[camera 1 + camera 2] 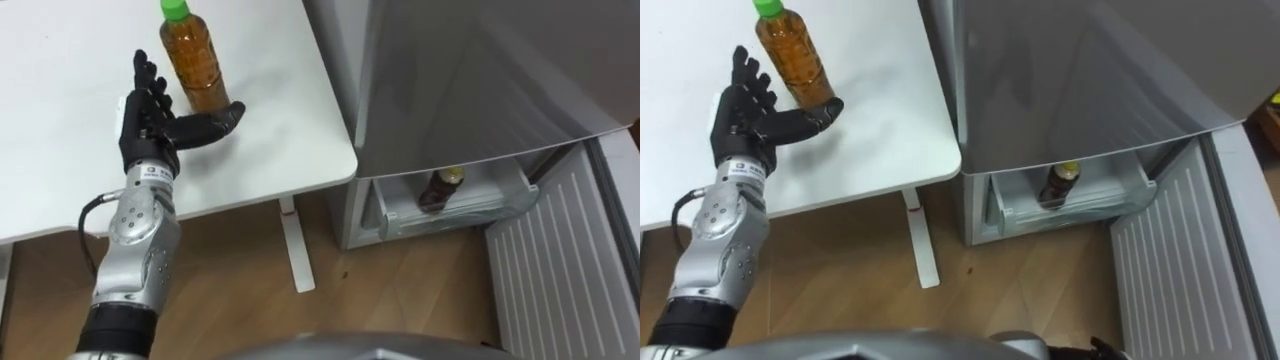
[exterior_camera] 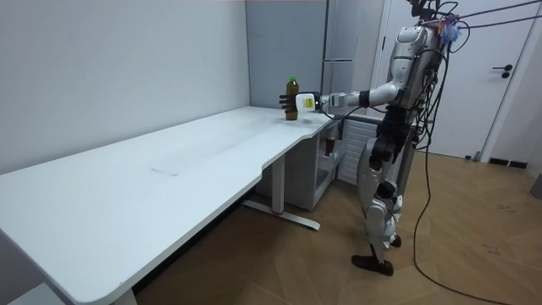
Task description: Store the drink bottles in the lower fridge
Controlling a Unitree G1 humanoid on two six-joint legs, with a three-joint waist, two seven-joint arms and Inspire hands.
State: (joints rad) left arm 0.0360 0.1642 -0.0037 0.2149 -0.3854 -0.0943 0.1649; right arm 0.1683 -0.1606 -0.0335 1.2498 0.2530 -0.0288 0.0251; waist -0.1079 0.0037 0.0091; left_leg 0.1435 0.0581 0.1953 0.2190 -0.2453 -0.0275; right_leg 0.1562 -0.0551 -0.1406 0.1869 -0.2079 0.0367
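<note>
The left hand (image 1: 150,118) is black, with a small white tag at the wrist. The forearm is rounded, silver-grey metal with 1 black cable looping out beside it.

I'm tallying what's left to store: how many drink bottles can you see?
2. One green-capped bottle stands on the white table beside the open left hand; one dark bottle sits in the open lower fridge drawer. Others may be hidden deeper inside.
</note>
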